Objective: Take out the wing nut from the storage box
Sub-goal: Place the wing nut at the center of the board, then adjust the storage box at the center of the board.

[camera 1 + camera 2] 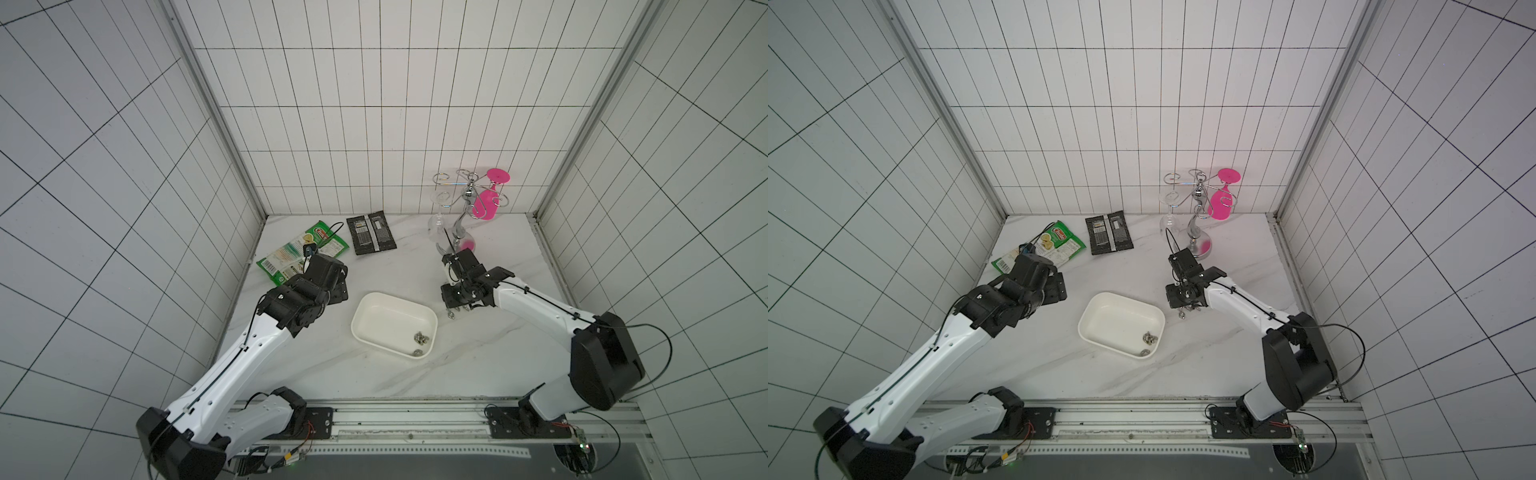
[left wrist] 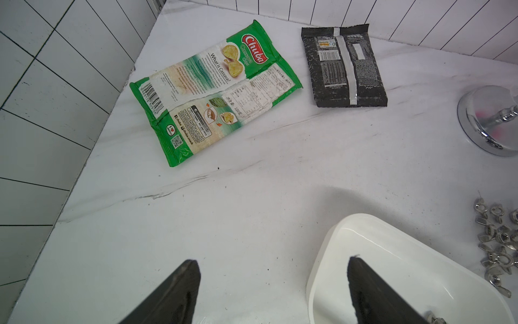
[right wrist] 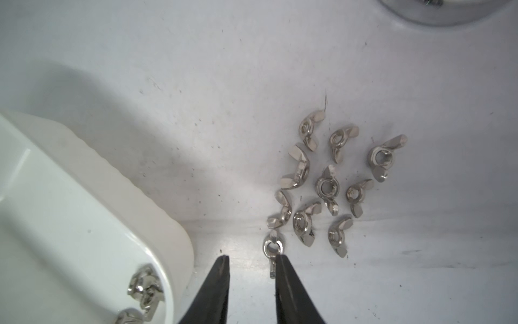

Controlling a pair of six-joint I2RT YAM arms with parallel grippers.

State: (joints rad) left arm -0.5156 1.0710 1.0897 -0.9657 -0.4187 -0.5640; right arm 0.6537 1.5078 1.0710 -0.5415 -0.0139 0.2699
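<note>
The white storage box (image 1: 386, 320) sits mid-table, with a few wing nuts (image 1: 420, 338) in its near right corner. My right gripper (image 3: 252, 256) hangs low just right of the box (image 3: 70, 210), jaws apart. One wing nut (image 3: 272, 248) lies on the table below the tip of one finger, not clamped. Several more wing nuts (image 3: 326, 185) are scattered on the table just beyond it. My left gripper (image 2: 274, 260) is open wide and empty high up, left of the box. Neither of its fingers (image 2: 361, 280) is over the box.
A green chips packet (image 1: 301, 251) and a black packet (image 1: 371, 232) lie at the back left. A chrome glass rack (image 1: 461, 216) with a pink glass (image 1: 488, 199) and a clear glass (image 1: 436, 224) stands at the back right, close behind my right gripper (image 1: 456, 308). Tiled walls enclose three sides.
</note>
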